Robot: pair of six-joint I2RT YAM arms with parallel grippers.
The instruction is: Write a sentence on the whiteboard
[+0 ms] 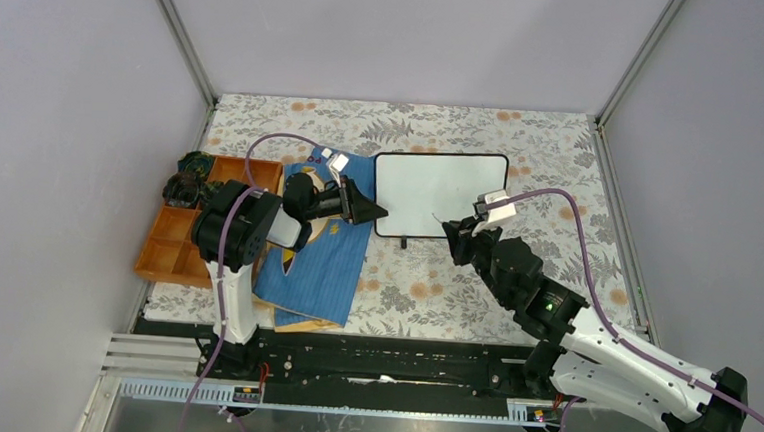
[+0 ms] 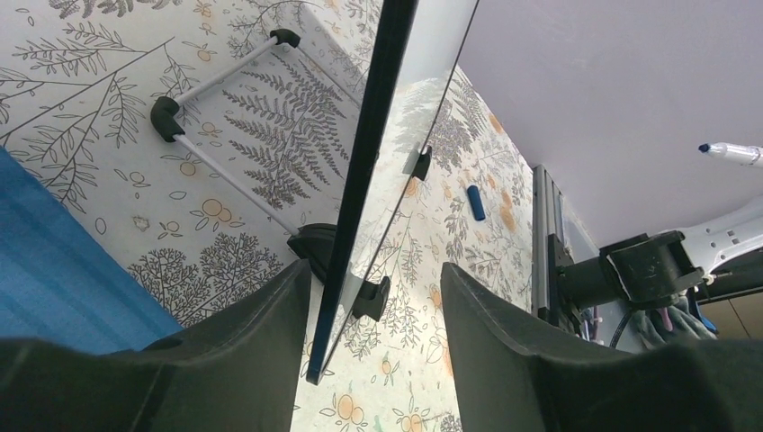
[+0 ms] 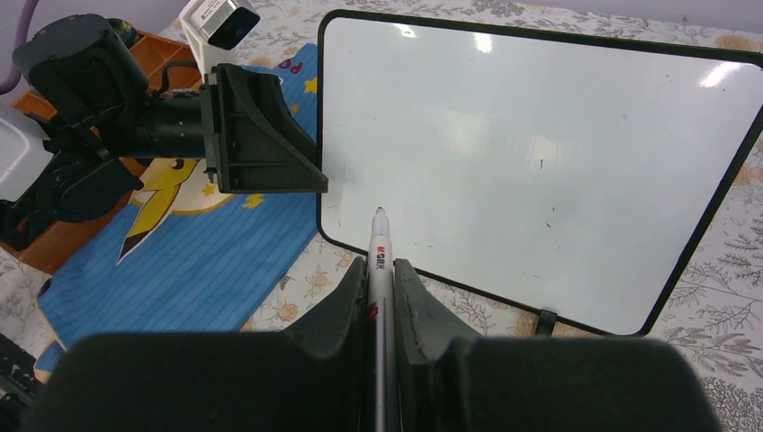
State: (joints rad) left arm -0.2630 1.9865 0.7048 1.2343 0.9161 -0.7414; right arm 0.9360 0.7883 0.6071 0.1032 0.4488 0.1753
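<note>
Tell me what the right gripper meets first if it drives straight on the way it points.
The whiteboard, just inside its near edge; the held marker sticks out ahead and would probably touch first, though depth is unclear.

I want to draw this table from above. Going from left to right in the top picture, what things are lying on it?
First the wooden tray → blue book → whiteboard.
</note>
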